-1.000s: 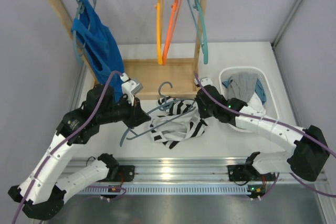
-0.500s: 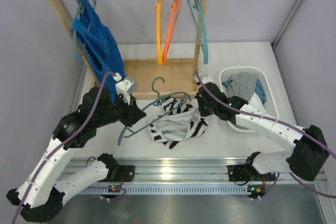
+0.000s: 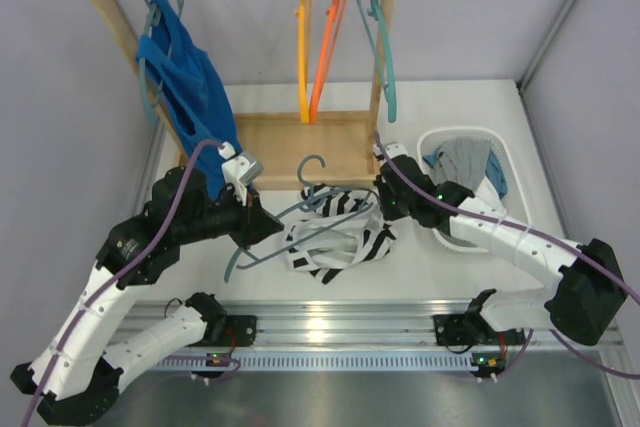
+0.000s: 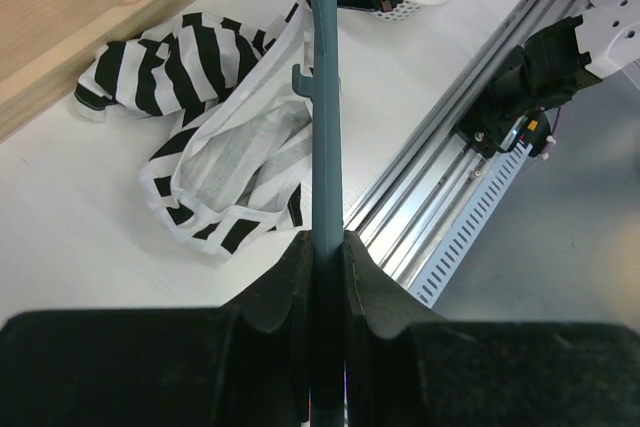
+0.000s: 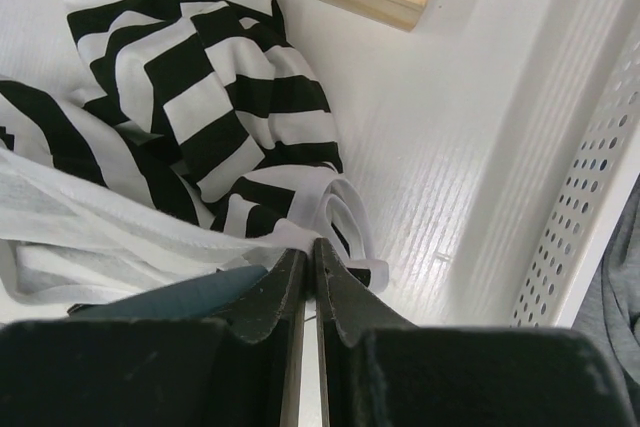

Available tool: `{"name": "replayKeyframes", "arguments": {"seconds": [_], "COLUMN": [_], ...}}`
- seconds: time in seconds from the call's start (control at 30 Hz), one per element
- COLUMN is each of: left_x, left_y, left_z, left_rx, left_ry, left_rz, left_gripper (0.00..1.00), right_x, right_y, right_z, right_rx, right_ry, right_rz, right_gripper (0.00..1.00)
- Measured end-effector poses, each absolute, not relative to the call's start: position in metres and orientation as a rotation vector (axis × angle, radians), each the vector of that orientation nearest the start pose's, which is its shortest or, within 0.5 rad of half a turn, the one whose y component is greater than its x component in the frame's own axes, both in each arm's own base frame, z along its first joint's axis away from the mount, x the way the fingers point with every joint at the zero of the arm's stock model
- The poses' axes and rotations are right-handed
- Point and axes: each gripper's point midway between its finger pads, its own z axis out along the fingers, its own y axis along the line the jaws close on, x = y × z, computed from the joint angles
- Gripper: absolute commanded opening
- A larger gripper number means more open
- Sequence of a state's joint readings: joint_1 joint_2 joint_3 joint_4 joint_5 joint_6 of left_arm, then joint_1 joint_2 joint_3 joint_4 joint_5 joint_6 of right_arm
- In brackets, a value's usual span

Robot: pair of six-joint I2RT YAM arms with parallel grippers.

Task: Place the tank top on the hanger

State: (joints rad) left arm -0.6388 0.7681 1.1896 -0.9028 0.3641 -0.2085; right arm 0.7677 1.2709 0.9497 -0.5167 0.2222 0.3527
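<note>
The black-and-white striped tank top point(image 3: 335, 232) lies crumpled on the white table in front of the wooden rack base; it also shows in the left wrist view point(image 4: 215, 117) and the right wrist view point(image 5: 190, 117). The slate blue-grey hanger point(image 3: 300, 209) lies tilted over it, hook toward the rack. My left gripper point(image 3: 252, 219) is shut on the hanger's bar point(image 4: 326, 157) near its left end. My right gripper point(image 3: 385, 202) is shut on the tank top's white edge point(image 5: 300, 247), with the hanger's end point(image 5: 180, 294) right beside its fingers.
A wooden rack point(image 3: 300, 142) stands at the back with a blue top point(image 3: 185, 77), yellow point(image 3: 304, 47) and orange point(image 3: 327, 42) hangers and teal hangers point(image 3: 383, 47). A white basket point(image 3: 500, 152) with grey and blue garments sits at right. The aluminium rail point(image 3: 330, 332) runs along the near edge.
My left gripper swung the hanger up and left, then back right and down over the tank top. My right gripper stayed at the top's right edge.
</note>
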Motion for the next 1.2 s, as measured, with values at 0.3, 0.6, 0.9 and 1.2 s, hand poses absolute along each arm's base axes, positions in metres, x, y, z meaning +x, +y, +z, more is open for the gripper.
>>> {"name": "replayKeyframes", "arguments": {"seconds": [0.3, 0.6, 0.9, 1.2], "left_x": [0.127, 0.131, 0.143, 0.145], "left_y": [-0.189, -0.189, -0.193, -0.209], "left_z": [0.297, 0.279, 0.271, 0.263], "left_rx": [0.716, 0.723, 0.69, 0.706], "left_ry": [2.055, 2.106, 2.11, 2.089], "left_rz": [-0.915, -0.886, -0.867, -0.949], "left_gripper": [0.0, 0.0, 0.0, 0.0], "right_x": [0.256, 0.256, 0.249, 0.249], "right_y": [0.211, 0.213, 0.212, 0.216], "right_z": [0.137, 0.143, 0.16, 0.185], "right_rx": [-0.403, -0.407, -0.438, -0.471], "right_ry": [2.363, 2.361, 2.346, 2.325], "right_rz": [0.257, 0.27, 0.305, 0.331], "right_gripper": [0.07, 0.06, 0.07, 0.07]}}
